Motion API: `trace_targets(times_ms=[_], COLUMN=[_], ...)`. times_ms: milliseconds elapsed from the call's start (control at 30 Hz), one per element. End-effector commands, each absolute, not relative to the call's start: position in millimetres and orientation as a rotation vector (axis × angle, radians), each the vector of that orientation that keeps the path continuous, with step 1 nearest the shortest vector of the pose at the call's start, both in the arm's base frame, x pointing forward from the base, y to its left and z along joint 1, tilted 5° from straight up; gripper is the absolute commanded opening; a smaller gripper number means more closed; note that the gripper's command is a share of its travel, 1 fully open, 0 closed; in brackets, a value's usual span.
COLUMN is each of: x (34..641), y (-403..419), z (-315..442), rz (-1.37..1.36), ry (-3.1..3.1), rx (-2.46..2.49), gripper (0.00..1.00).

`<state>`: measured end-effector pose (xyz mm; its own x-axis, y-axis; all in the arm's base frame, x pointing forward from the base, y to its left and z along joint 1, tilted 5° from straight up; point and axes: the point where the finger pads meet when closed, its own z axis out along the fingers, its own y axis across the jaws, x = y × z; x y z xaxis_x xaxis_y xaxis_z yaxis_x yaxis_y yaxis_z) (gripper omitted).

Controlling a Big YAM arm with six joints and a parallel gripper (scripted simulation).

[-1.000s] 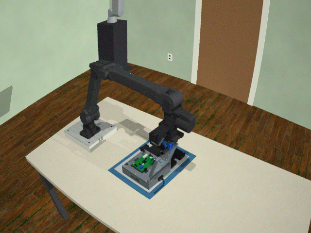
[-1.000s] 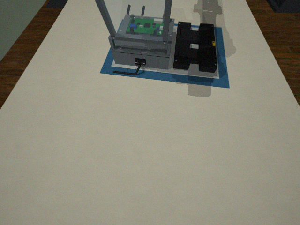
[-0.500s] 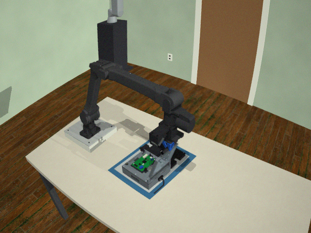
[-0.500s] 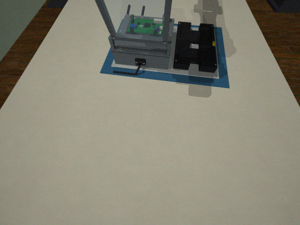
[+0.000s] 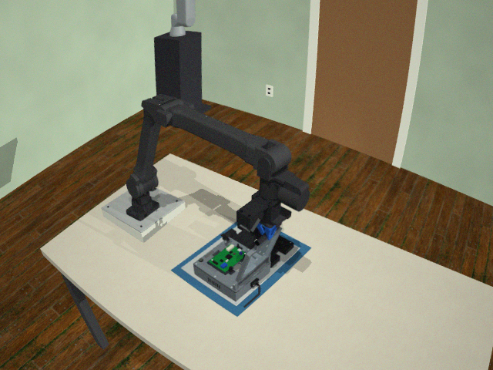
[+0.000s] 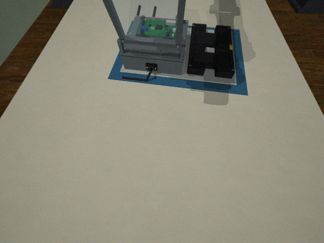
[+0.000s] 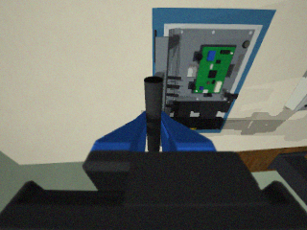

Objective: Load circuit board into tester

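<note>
The green circuit board (image 5: 227, 257) lies face up in the grey tester (image 5: 230, 274). It also shows in the exterior view (image 6: 157, 28) and in the wrist view (image 7: 215, 69). The tester's lid (image 5: 254, 258) (image 6: 180, 21) stands raised on its hinge, and its side arms run up out of the exterior view. My gripper (image 7: 153, 115), with blue fingers, is shut on the lid's black handle bar (image 7: 153, 107) above the tester; it also shows in the top view (image 5: 266, 230). The latch hook is too small to make out.
The black tray (image 6: 210, 49) sits beside the tester on the blue mat (image 6: 177, 83), with both pockets empty. A black cable (image 6: 141, 77) runs from the tester's front. My arm's base plate (image 5: 143, 213) stands at the table's far left.
</note>
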<state>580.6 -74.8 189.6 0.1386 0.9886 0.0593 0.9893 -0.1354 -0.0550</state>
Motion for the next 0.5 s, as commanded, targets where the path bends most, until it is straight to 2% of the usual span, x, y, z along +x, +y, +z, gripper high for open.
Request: trace_targets(times_ms=[0,467], x=[592.8,590.7], y=[-72.4,-72.1], z=[235.6,235.8], rz=[-0.104,-0.103], ry=[-2.061,-2.061], rx=[-2.356,-2.356], gripper=[0.0,0.0])
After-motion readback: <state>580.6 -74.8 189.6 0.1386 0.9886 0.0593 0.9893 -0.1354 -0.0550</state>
